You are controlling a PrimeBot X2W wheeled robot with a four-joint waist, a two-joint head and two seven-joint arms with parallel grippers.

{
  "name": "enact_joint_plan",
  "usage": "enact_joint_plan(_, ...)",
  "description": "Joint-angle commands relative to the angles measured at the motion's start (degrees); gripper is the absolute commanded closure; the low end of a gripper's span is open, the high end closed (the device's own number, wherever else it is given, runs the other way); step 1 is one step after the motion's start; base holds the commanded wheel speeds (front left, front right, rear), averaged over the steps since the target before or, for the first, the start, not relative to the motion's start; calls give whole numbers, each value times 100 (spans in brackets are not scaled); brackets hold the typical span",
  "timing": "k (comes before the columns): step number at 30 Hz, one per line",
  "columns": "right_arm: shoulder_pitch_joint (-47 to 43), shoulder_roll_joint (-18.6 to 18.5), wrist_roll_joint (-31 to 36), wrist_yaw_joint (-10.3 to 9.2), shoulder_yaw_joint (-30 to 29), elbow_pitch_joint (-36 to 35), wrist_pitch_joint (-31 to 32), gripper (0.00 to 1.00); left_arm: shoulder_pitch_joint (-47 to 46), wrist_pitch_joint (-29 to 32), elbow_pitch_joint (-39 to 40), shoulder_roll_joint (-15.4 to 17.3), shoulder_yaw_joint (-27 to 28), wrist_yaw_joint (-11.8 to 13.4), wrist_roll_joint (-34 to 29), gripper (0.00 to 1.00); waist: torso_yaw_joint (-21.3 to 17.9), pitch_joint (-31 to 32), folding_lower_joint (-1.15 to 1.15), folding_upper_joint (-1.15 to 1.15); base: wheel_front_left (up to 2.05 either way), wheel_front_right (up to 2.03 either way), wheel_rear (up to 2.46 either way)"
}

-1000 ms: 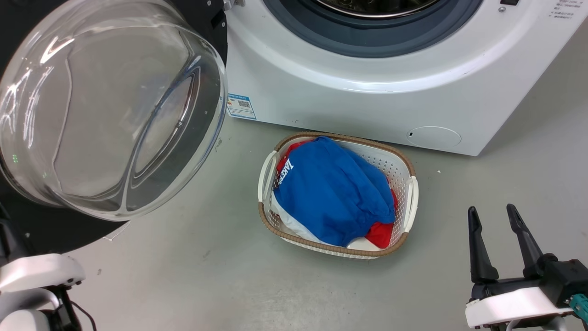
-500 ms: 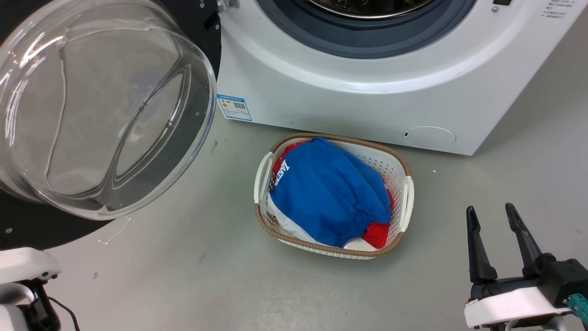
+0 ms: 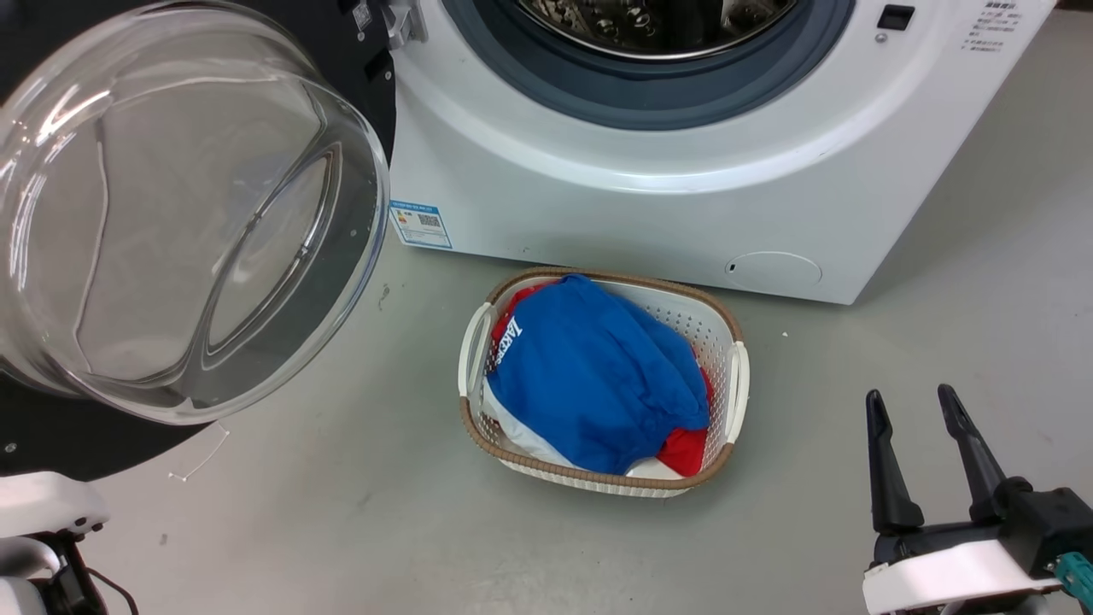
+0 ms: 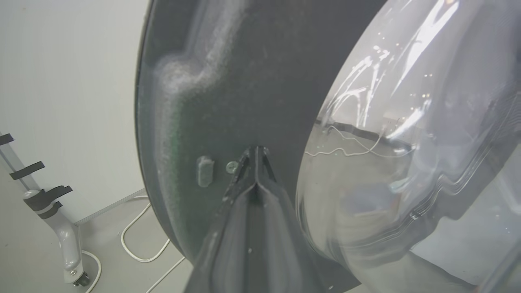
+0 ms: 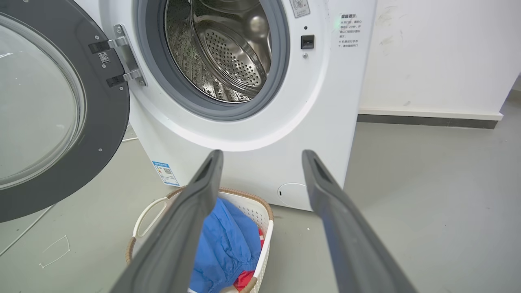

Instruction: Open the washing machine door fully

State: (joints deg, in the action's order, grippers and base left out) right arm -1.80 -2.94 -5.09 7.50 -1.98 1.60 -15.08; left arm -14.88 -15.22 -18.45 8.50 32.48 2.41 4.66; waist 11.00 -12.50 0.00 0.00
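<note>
The washing machine door stands swung out to the left of the washing machine, its clear glass bowl bulging toward me and its black rim below. In the right wrist view the door hangs on its hinge beside the steel drum. My left gripper is shut, with its tip close against the door's dark inner rim beside the glass bowl. My right gripper is open and holds nothing, low at the right over bare floor; its two fingers spread wide.
A white laundry basket with a woven rim sits on the floor in front of the machine, holding blue and red clothes. White cables and a stand foot lie on the floor behind the door. A wall rises right of the machine.
The whole head picture has slid left and down, so the camera moved, showing more of the drum mouth. My left forearm's pale shell sits further left. The right gripper is unchanged.
</note>
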Motion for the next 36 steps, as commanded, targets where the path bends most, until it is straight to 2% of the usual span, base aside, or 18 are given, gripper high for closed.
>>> enact_joint_plan(1, -53, 13, -53, -1, 8, -17, -12, 0, 18, 13, 28, -16, 22, -34, -66, 100, -19, 73, 0, 0, 0, 0, 0)
enact_joint_plan(14, -337, 13, -211, -1, -47, 7, -12, 0, 814, 13, 677, -322, -313, -243, -379, 100, -161, 833, 0, 0, 0, 0, 0)
enact_joint_plan(24, -542, 12, -238, -1, -91, -247, -12, 0, 1363, 13, 1632, -464, -985, -531, -529, 100, -327, 1256, 0, 0, 0, 0, 0)
enact_joint_plan(36, -619, 12, -175, -1, -96, -629, -12, 0, 1721, 13, 2076, -549, -2194, -550, -509, 100, -605, 1393, 0, 0, 0, 0, 0)
